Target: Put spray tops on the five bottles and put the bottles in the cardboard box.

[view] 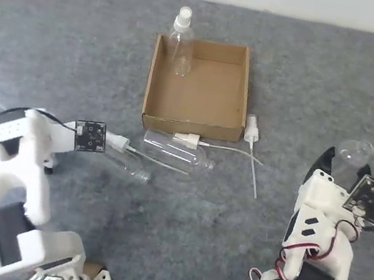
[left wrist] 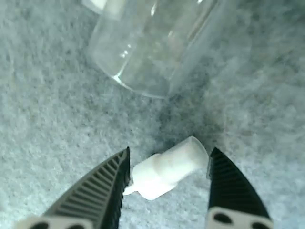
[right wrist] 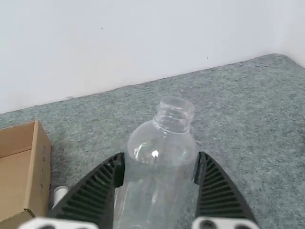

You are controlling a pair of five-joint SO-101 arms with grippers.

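My left gripper (left wrist: 170, 151) is open around a spray top (left wrist: 169, 171) at counter level; my right gripper (right wrist: 159, 156) clamps an open bottle (right wrist: 164, 129) upright (neck clear). Best to line the top up squarely before twisting.

Bottle (view: 182, 48) inside cardboard box (view: 210, 90)

No legible text, numbers or signs in any view. Cardboard box (view: 191, 125) walls are plain brown, no print. Small circuit board (view: 90, 136) on one wrist has tiny markings, too small to read.
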